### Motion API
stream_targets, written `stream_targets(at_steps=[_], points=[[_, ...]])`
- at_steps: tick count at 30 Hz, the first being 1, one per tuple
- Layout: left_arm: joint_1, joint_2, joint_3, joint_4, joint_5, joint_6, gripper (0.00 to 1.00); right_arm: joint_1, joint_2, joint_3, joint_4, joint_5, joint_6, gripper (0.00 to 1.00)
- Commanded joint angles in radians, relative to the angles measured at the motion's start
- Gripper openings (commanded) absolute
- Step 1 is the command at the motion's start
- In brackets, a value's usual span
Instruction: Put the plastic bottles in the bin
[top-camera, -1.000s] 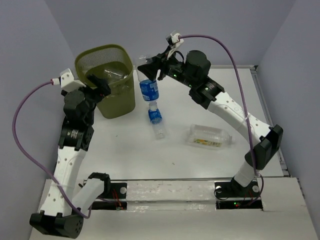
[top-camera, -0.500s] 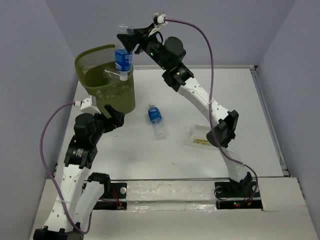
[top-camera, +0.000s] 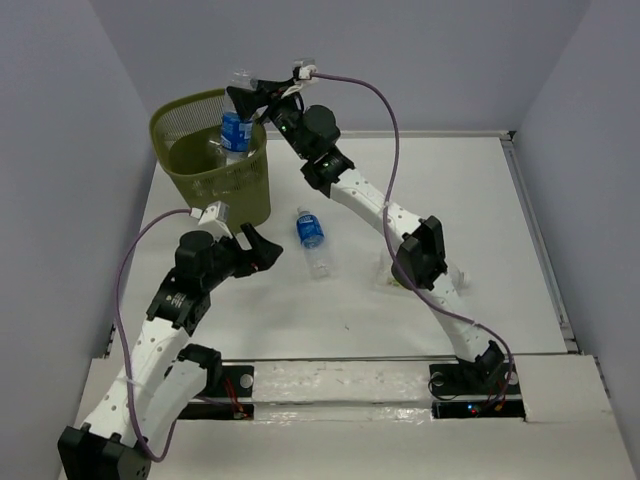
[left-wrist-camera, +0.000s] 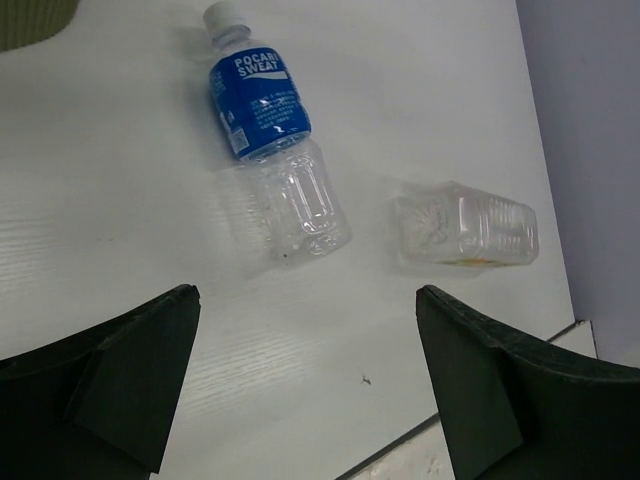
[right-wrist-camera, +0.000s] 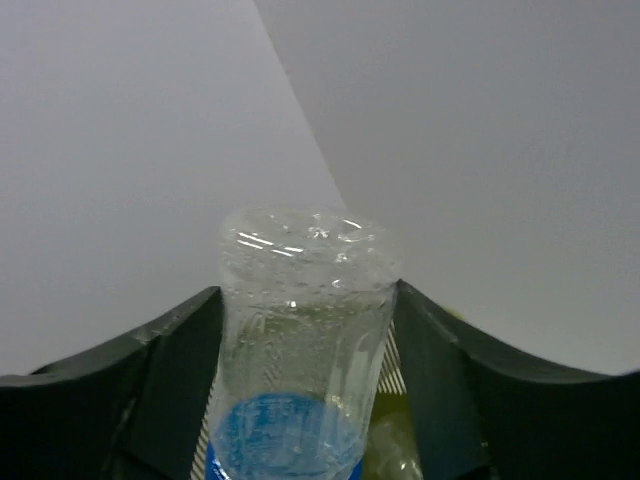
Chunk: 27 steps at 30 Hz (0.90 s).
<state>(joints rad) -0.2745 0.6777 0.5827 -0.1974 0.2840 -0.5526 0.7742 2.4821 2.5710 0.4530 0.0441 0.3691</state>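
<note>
Right gripper (top-camera: 243, 88): hangs above the right part of the mouth of the bin (top-camera: 215, 190). Clamps the held bottle (top-camera: 236, 130) near its base, fingers (right-wrist-camera: 175, 350) pressed against both of its sides. Keeps the base up, with the blue label and the neck pointing down into the bin.

Left gripper (left-wrist-camera: 308, 330): hovers over the table (top-camera: 480, 220), near the bin's near side. Stands with fingers spread wide and nothing between them.

Lying bottle (left-wrist-camera: 275, 150): rests on its side on the table, just ahead of the left gripper. Points its white cap toward the bin and carries a blue label at the cap end.

Squarish bottle (left-wrist-camera: 465, 232): lies on its side near the lying bottle's base, apart from it. Shows only in part behind the right arm in the top view.

Bin: stands upright at the table's far left. Holds another clear bottle (top-camera: 212, 152), dimly seen.
</note>
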Motion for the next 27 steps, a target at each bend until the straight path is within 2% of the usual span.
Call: stream_targets(at_steps=[1,4,8,12,13,15,16,17,21,23,27], points=[[-0.119,0.045,-0.041,0.128,-0.029,-0.073,0.99,0.025,-0.028,-0.024,0.001,-0.088,-0.042,0.87],[-0.181,0.101,-0.053,0.168,-0.108,-0.104,0.99,0.034,-0.081,-0.052,-0.074,-0.130,-0.097,0.95],[-0.204,0.172,-0.053,0.234,-0.155,-0.138,0.99,0.034,-0.225,-0.205,-0.113,-0.153,-0.130,0.96],[-0.222,0.259,-0.024,0.292,-0.200,-0.139,0.99,0.034,-0.451,-0.510,-0.102,-0.122,-0.159,0.91],[-0.226,0.305,-0.014,0.305,-0.203,-0.139,0.99,0.034,-0.553,-0.666,-0.096,-0.098,-0.156,0.89],[-0.239,0.353,0.017,0.319,-0.210,-0.138,0.99,0.025,-0.655,-0.826,-0.079,-0.064,-0.144,0.88],[-0.242,0.376,0.028,0.325,-0.210,-0.136,0.99,0.025,-0.702,-0.906,-0.067,-0.050,-0.133,0.87],[-0.250,0.423,0.035,0.341,-0.212,-0.136,0.99,-0.001,-0.794,-1.060,-0.057,-0.049,-0.098,0.86],[-0.278,0.542,0.095,0.380,-0.233,-0.142,0.99,-0.062,-0.949,-1.349,-0.033,-0.049,0.002,0.85],[-0.285,0.606,0.130,0.401,-0.258,-0.138,0.99,-0.062,-1.006,-1.447,-0.034,-0.065,0.019,0.85],[-0.287,0.732,0.205,0.417,-0.327,-0.112,0.99,-0.072,-1.054,-1.526,-0.036,-0.102,0.033,0.85]])
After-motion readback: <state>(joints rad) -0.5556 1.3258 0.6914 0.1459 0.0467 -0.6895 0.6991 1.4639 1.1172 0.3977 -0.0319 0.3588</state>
